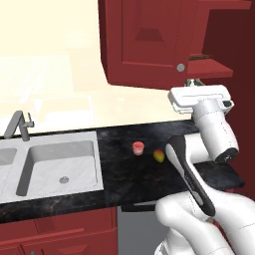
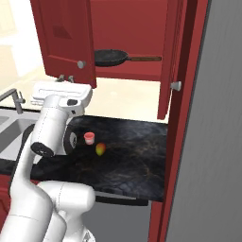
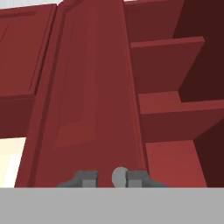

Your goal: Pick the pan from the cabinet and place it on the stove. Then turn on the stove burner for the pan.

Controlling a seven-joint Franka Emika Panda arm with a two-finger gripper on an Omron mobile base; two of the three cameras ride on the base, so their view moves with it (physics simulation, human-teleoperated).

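The dark speckled pan (image 2: 110, 57) lies on the lowest shelf of the open red wall cabinet (image 2: 137, 28), its wooden handle (image 2: 144, 59) pointing right. My gripper (image 2: 66, 78) points up just below the bottom edge of the open left door (image 2: 64, 35), left of and under that door's silver knob (image 2: 81, 64). In the left base view my gripper (image 1: 195, 82) sits under that knob (image 1: 181, 67). In the hand view the gripper (image 3: 113, 178) is open with nothing held, and the knob (image 3: 119, 177) shows between the fingertips. The stove and its burner are out of view.
The right cabinet door (image 2: 166, 56) hangs open edge-on with its knob (image 2: 176, 85). A small red cup (image 1: 138, 147) and a yellow-red fruit (image 1: 159, 156) sit on the black counter (image 1: 139, 184). Sink (image 1: 60, 167) and faucet (image 1: 17, 124) are at left. A tall grey panel (image 2: 212, 142) stands at right.
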